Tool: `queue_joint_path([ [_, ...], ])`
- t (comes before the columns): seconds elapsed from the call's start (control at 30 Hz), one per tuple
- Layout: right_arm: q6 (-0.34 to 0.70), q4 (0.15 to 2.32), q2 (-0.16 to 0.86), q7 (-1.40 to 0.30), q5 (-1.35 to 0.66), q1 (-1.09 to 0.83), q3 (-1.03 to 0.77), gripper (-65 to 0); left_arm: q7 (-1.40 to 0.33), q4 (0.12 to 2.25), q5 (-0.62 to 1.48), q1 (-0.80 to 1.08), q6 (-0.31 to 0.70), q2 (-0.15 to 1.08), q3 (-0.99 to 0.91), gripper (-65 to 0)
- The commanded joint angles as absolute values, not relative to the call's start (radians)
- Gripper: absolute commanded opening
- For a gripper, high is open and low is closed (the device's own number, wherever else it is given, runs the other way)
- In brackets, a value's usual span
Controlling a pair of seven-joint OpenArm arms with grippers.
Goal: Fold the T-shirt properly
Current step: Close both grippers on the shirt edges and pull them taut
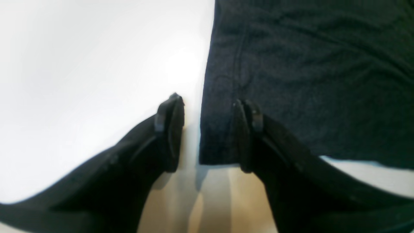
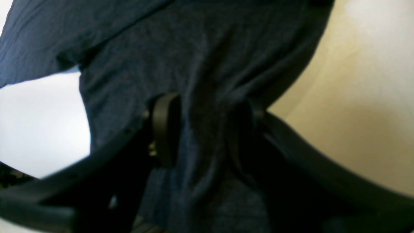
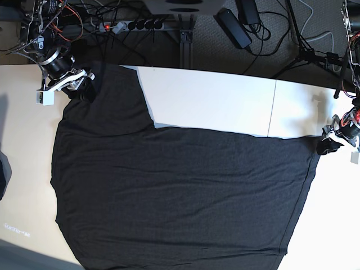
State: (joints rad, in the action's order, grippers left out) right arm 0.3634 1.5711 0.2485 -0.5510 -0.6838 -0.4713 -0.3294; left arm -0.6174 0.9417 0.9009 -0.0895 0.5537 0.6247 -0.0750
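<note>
White desk (image 3: 214, 101) carries T-shirt (image 3: 180, 197), spread flat, plain side up. Left gripper (image 1: 208, 132) spread, straddling a hem corner. Right gripper (image 2: 202, 129) part open around bunched fabric, far left.

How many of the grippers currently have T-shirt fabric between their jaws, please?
2. The left gripper straddles the T-shirt at its hem corner, at the right of the base view; the right gripper has bunched fabric between its jaws at the shirt's far left corner.

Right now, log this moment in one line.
T-shirt: flat, plain side up | left tool: open astride hem corner | right tool: fabric between jaws, part open
</note>
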Motion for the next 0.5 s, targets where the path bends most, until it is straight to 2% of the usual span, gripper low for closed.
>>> queue_joint_path([
  [0.0,0.393,1.557,0.247,-0.659,-0.628,-0.49,-0.319,-35.9,-0.721,0.934,0.86,-0.083,0.536,0.606,-0.065,-34.4],
  [0.2,0.393,1.557,0.247,-0.659,-0.628,-0.491,-0.319,-35.9,-0.73,0.934,0.829,-0.08,0.535,0.546,-0.064,-34.4],
  [0.4,0.393,1.557,0.247,-0.659,-0.628,-0.491,-0.319,-35.9,-0.73,0.934,0.812,-0.08,0.535,0.541,-0.064,-34.5],
  [0.47,0.392,1.557,0.246,-0.654,-0.628,-0.49,-0.319,-36.0,-0.73,0.934,0.805,-0.08,0.535,0.541,-0.064,-37.1],
])
